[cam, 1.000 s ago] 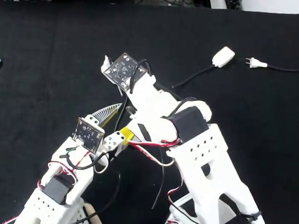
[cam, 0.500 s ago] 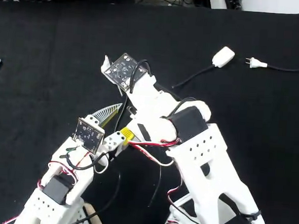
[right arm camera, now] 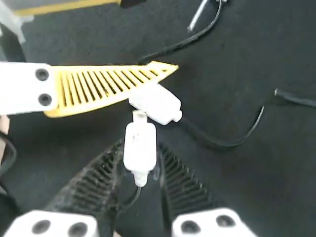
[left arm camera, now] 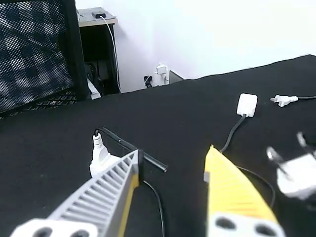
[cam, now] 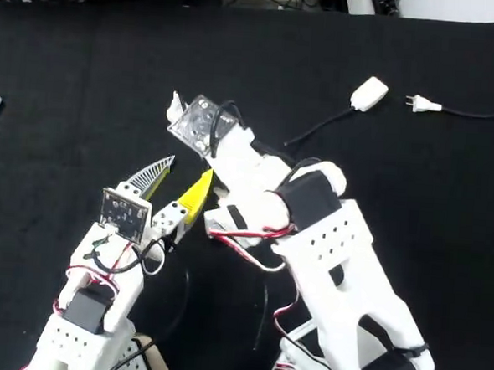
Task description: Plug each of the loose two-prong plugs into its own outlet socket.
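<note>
No text, number or sign can be read anywhere. The white plug (right arm camera: 140,143) held in the right gripper (right arm camera: 141,154) has a plain surface. The outlet socket (cam: 369,93), well ahead of both grippers, is plain white too, with no legible mark.

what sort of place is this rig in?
Likely an office or lab: black-covered table, mesh office chair behind it, small cabinet against a white wall.
</note>
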You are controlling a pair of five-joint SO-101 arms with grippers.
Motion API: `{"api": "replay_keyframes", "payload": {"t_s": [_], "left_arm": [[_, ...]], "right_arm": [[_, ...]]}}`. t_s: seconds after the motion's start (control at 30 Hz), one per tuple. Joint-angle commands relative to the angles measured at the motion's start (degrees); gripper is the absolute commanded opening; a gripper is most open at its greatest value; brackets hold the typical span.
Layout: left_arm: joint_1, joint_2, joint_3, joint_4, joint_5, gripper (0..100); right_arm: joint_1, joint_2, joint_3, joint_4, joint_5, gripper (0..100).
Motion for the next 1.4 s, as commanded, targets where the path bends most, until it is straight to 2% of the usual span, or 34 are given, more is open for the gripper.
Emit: {"api": "replay_keyframes", "payload": {"t_s": [0.0, 0.23, 0.5, 0.67, 0.87, 1.37], "left_arm": [[-1.19, -0.44, 0.75, -0.79, -0.18, 22], [-2.51, -0.62, 0.75, -1.41, -0.18, 22], [4.26, -0.62, 0.75, -3.34, -0.18, 22], [5.23, -0.62, 0.75, -3.16, -0.18, 22], [5.23, -0.44, 0.75, -1.85, -0.18, 22], [4.97, -0.44, 0.75, -0.35, -0.18, 22]], "right_arm": [[2.29, -0.66, -2.15, 0.53, 0.35, 1.1], [4.22, -0.22, 1.19, 0.18, 1.14, 1.1], [4.13, -0.13, 12.26, -11.25, 2.64, 1.1], [3.96, -0.13, 14.2, -15.03, 2.73, 1.1], [3.96, 1.1, 10.77, -14.42, 2.37, 1.1], [3.96, 1.01, -2.15, -5.54, 2.29, 1.1]]}}
